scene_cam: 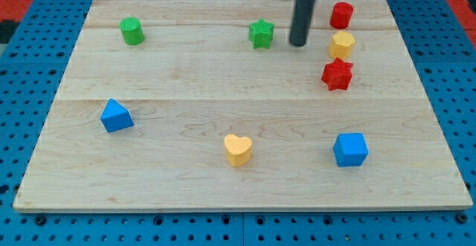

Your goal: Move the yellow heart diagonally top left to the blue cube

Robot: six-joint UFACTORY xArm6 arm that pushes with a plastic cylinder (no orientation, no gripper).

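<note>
Your pale wooden bench [223, 75] lies on a blue perforated base [30, 112]; most blocks sit near its borders, and the wide middle band of the board is bare wood, giving plenty of room to slide; the yellow heart-shaped block [238, 149] lies low on the board, a little left of centre, near the bottom edge but not at it, with bare wood on every side; the blue cube [350, 149] sits level with it, well apart towards the view's right, also near the bottom edge; a blue wedge-like block [117, 116] rests near the left edge.

Up top, a green cylinder [132, 31] stands at the left, and a green star-shaped block [261, 34] near the middle; at the right, a red cylinder [341, 15], a yellow hexagonal block [342, 44] and a red star-shaped block [337, 75] form a close column.

You have no hand here, only a dark rod that holds nothing; my tip [299, 44] stands between the green star and the yellow hexagon, touching neither, far above the heart and to its right.
</note>
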